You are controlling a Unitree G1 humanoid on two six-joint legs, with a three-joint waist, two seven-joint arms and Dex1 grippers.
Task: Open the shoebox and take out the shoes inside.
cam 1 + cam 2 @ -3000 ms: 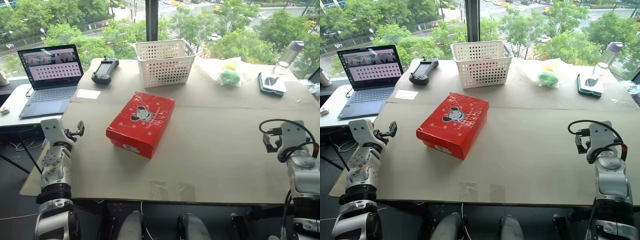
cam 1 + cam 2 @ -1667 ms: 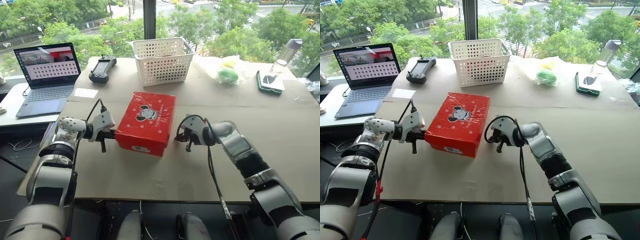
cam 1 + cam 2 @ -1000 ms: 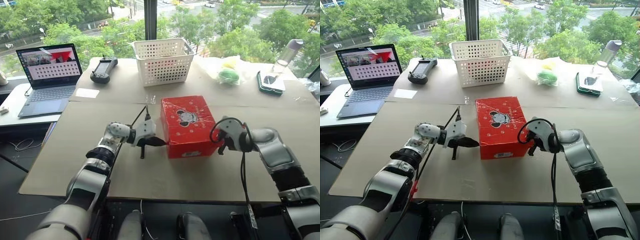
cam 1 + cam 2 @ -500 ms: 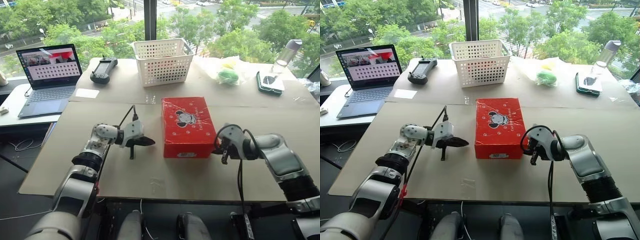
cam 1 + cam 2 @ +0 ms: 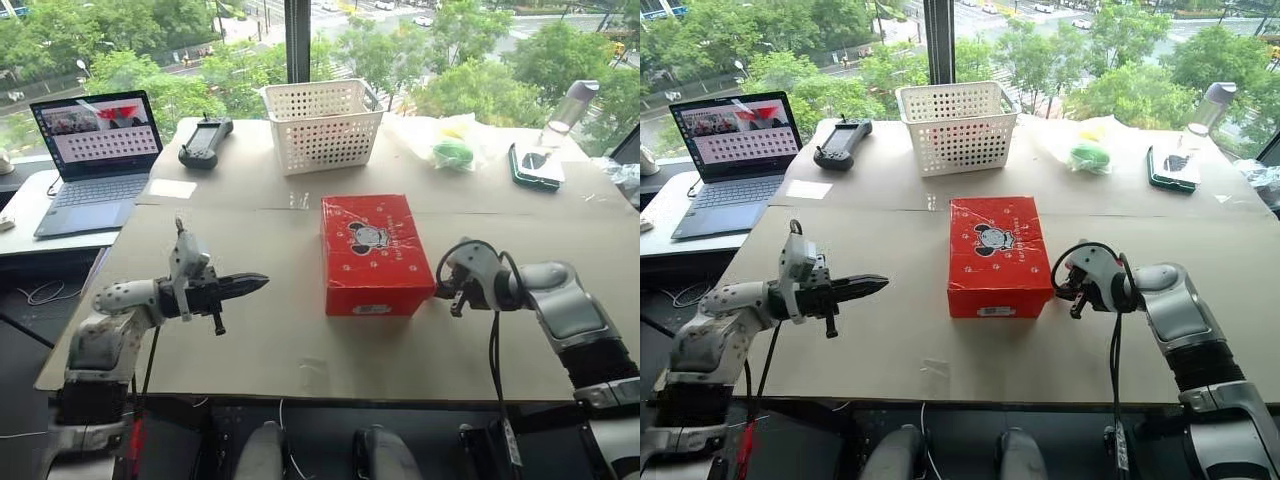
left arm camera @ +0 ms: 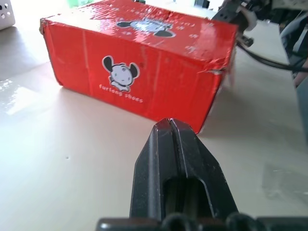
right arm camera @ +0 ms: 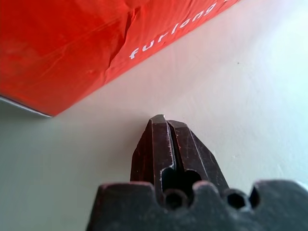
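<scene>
The red shoebox lies shut in the middle of the table, its mouse picture on the lid and a white label on the near end. The shoes are hidden inside it. My left gripper is shut and empty, pointing level at the box's left side from a hand's width away; in the left wrist view its fingertips face the box wall. My right gripper is shut and empty, low beside the box's right near corner; the right wrist view has its tips just short of the box's bottom edge.
A white perforated basket stands behind the box. At the back left are a laptop and a black controller. A bag with green things, a dark case and a bottle lie at the back right.
My left gripper has pulled back to the left, away from the box's side, and rolled. The box has shifted right to the middle of the table, and my right gripper has come in from the far right to its side.
</scene>
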